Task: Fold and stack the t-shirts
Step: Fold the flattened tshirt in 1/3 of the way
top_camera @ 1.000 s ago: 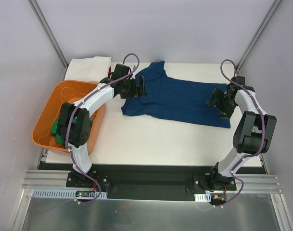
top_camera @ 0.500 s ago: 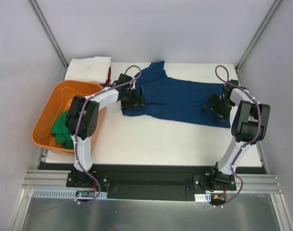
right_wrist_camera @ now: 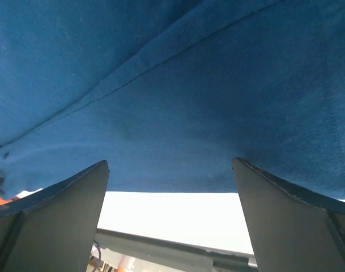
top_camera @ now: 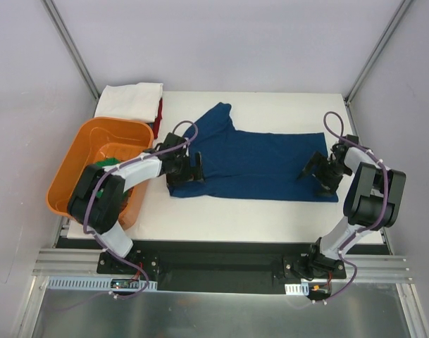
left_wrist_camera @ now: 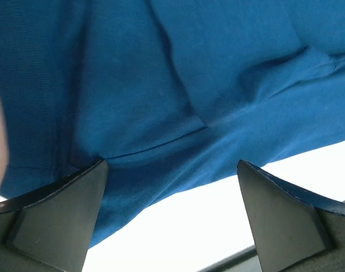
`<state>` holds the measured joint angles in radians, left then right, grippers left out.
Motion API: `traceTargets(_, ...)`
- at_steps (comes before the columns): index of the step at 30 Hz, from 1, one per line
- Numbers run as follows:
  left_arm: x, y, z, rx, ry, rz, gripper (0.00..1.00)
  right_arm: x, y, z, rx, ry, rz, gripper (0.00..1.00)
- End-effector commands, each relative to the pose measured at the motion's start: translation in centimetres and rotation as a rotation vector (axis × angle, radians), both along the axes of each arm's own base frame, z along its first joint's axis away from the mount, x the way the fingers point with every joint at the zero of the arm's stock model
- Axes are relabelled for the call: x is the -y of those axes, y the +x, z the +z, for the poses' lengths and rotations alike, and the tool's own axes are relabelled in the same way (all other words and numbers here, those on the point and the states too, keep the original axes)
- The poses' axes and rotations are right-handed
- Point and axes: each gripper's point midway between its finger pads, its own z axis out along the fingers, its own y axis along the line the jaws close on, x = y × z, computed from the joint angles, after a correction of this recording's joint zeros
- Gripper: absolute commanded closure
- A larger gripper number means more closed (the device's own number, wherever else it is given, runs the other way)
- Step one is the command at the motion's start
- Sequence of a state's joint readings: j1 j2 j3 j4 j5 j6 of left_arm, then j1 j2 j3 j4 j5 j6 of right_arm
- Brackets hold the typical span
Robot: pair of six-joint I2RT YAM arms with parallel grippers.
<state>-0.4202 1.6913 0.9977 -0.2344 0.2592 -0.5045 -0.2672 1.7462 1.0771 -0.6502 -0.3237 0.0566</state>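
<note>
**Desk:** Where does the shirt lie?

**Photographer:** The navy blue t-shirt (top_camera: 260, 158) is spread flat across the middle of the white worktop (top_camera: 270, 215). It lies lengthwise from left to right, with one sleeve pointing toward the far edge.

**Desk:** How much room is there around it?

**Photographer:** A bare strip of worktop runs along the shirt's near edge, and another lies beyond its far side. The hem at the right stops short of the worktop's right edge. The left side is tighter, because the orange plastic tub (top_camera: 65, 163) sits at the left edge and the left arm reaches over its rim.

**Desk:** And the claws?

**Photographer:** The left claw (top_camera: 193, 170) is down at the shirt's left end, near the shoulder, at the near corner of the cloth. The right claw (top_camera: 315, 169) sits on the hem end, at the near right corner. Both are spread. In the left wrist view the fingers (left_wrist_camera: 53, 215) stand wide apart, with the blue cloth's edge lying across the gap between them. In the right wrist view the fingertips (right_wrist_camera: 285, 215) are parted the same way, and the hem spans the space between them. Neither claw is pinching the cloth.

**Desk:** Anything else in frame?

**Photographer:** A folded white t-shirt (top_camera: 132, 98) lies at the far left corner, with a red one (top_camera: 159, 110) just beside it. A scrap of green t-shirt (top_camera: 108, 163) shows in the tub.
</note>
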Motion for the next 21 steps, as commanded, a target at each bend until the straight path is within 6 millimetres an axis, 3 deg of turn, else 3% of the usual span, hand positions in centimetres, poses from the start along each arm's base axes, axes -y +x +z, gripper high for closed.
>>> traceTargets(1,-1.1,-6.5,-1.2,-0.086,0.107,0.022,0.01,-1.3,-4.2,-1.0,-0.077,0.040,-0.013,0.03)
traceTargets(2,-1.0,-8.5,-2.1,-0.122,0.123,0.027,0.01,-1.7,-5.3,-1.2,-0.085,0.046,-0.027,0.03)
traceTargets(8,-3.4,-13.7,-3.4,-0.167,0.140,0.127,0.01,-0.3,-9.0,-1.9,-0.152,-0.074,-0.085,0.03)
traceTargets(13,-3.2,-16.2,-2.7,-0.150,0.071,0.116,0.01,-2.0,-12.1,-3.1,-0.188,-0.025,-0.099,0.03)
traceTargets(16,-3.6,-17.9,-2.9,-0.172,0.053,0.092,0.01,-0.8,-13.1,-2.8,-0.193,-0.105,-0.114,0.03)
traceTargets(21,-3.6,-19.6,-2.5,-0.185,-0.001,0.071,0.01,1.0,-13.2,-0.5,-0.144,-0.220,-0.152,0.03)
